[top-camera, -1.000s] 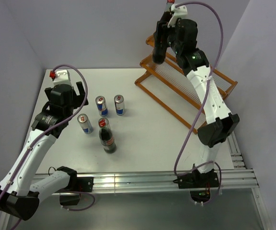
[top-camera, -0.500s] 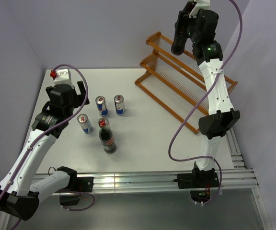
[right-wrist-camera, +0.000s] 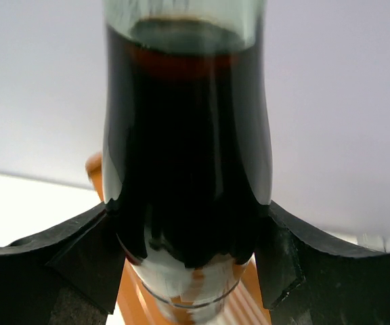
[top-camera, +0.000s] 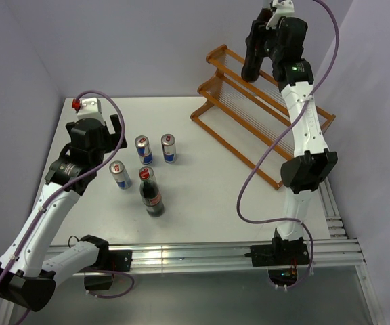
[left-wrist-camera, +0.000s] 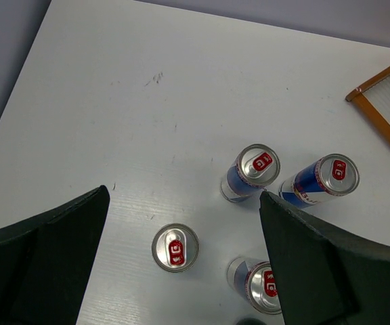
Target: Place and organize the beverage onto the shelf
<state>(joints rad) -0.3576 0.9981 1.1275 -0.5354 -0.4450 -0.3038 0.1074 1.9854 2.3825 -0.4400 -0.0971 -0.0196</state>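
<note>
My right gripper (top-camera: 257, 42) is shut on a dark cola bottle (top-camera: 250, 61) and holds it in the air above the far end of the orange-brown shelf (top-camera: 276, 112). In the right wrist view the bottle (right-wrist-camera: 187, 149) fills the frame between my fingers, with the shelf's wood below it. A second cola bottle (top-camera: 150, 193) with a red cap stands on the table. Four silver-blue cans (top-camera: 120, 175) (top-camera: 143, 149) (top-camera: 169, 147) stand near it. My left gripper (top-camera: 107, 128) is open and empty above them. The left wrist view shows several cans (left-wrist-camera: 175, 247).
The white table (top-camera: 208, 196) ends at an aluminium rail (top-camera: 202, 254) along the near edge. Purple-grey walls close in the back and both sides. The shelf's corner shows at the right of the left wrist view (left-wrist-camera: 378, 112).
My right arm has moved the cola bottle to the right, over the shelf's top tier. The left arm has not moved.
</note>
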